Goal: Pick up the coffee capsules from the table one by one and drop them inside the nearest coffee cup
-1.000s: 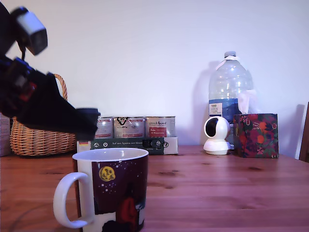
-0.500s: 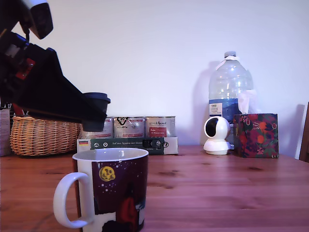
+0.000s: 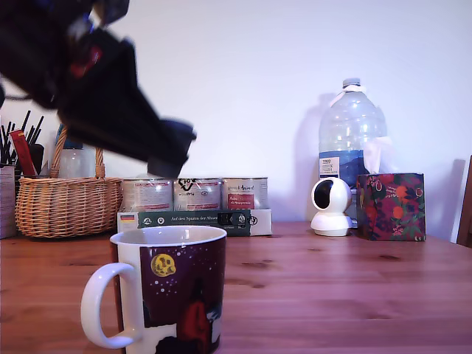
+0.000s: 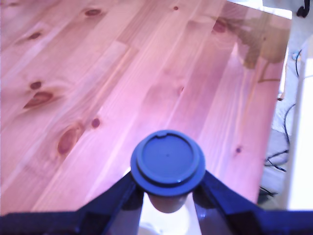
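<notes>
My gripper is shut on a coffee capsule, which looks dark blue with a round flanged rim in the wrist view. The exterior view shows the dark arm reaching down from the upper left, with the gripper and the capsule at its tip. They hang above the coffee cup and a little to that view's right of its middle. The cup is a big white mug with a maroon print and stands on the wooden table. A white patch under the capsule may be the cup. No other capsules are in view.
Along the back wall stand a wicker basket, three tins on a green box, a white camera, a water bottle and a patterned box. The table edge shows in the wrist view, cables beyond it.
The arm has risen and swung toward the exterior view's right with the capsule still held. The basket behind it is now uncovered.
</notes>
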